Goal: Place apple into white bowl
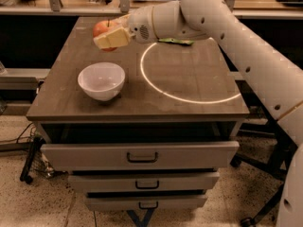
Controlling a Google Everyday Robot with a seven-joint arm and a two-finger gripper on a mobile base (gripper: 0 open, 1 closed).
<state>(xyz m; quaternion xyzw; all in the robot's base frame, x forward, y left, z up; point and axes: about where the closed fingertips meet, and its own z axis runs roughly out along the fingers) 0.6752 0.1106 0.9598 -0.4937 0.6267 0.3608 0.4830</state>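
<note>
The apple (102,29), red-orange and round, is held in my gripper (110,34) in the air above the table's back left part. The gripper's pale fingers (113,39) are shut on it. The white bowl (101,81) stands on the table near its front left, below and in front of the apple. The apple hangs a short way behind the bowl, clear of its rim.
The brown table (199,110) stands on a cabinet with three drawers (141,156). A bright ring of light (184,74) lies on the tabletop to the right of the bowl. A green snack bag (176,41) lies at the back, partly behind my arm (227,27).
</note>
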